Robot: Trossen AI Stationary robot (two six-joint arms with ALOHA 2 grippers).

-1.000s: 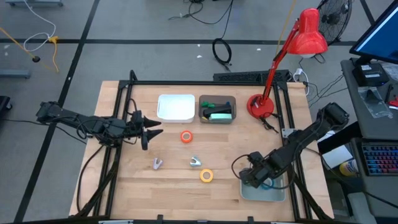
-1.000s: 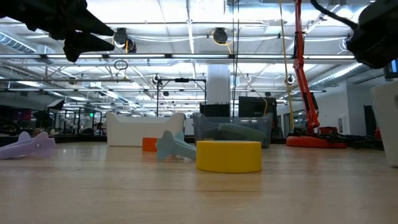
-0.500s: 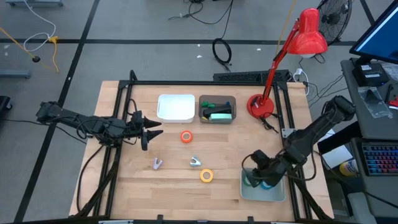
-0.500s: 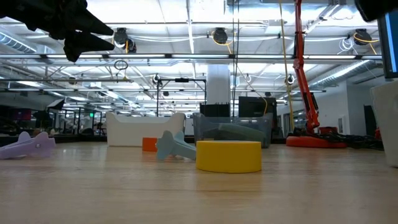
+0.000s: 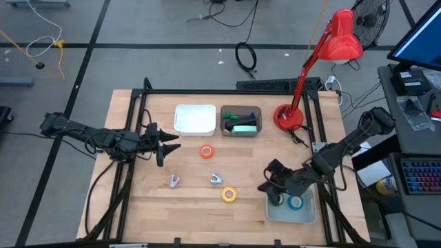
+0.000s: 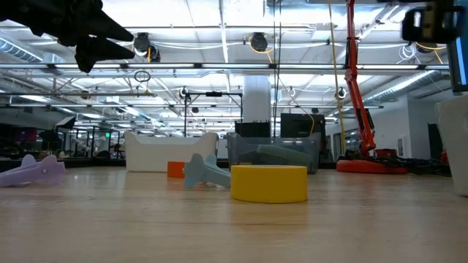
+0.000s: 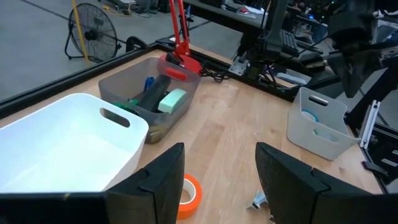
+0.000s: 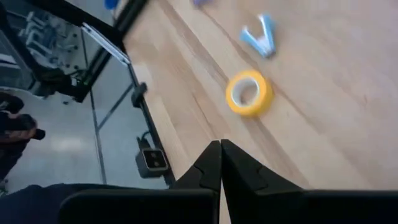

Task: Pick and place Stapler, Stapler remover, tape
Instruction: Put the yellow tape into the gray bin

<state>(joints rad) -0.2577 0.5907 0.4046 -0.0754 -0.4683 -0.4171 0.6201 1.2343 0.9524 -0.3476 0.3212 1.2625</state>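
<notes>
A yellow tape roll (image 5: 229,195) and an orange tape roll (image 5: 206,151) lie flat on the wooden table. A blue stapler remover (image 5: 217,180) lies between them and a purple stapler remover (image 5: 174,181) to their left. A green tape roll (image 5: 275,200) and a blue tape roll (image 5: 296,202) lie in the small grey bin (image 5: 308,215) at the near right. My right gripper (image 5: 264,187) hangs shut and empty above that bin's left rim, pointing at the yellow roll (image 8: 249,93). My left gripper (image 7: 217,180) waits open above the table's left side, near the orange roll (image 7: 189,193). Which item is the stapler I cannot tell.
At the far edge stand a white bin (image 5: 195,118) and a clear grey bin (image 5: 240,131) with black and green items inside. A red desk lamp (image 5: 289,117) stands at the far right. A black frame runs around the table's edges.
My right gripper has risen out of the small grey bin and swung toward the table's left, tipping from pointing down to slanting forward. The green roll in the bin, hidden under the gripper before, now shows beside the blue one.
</notes>
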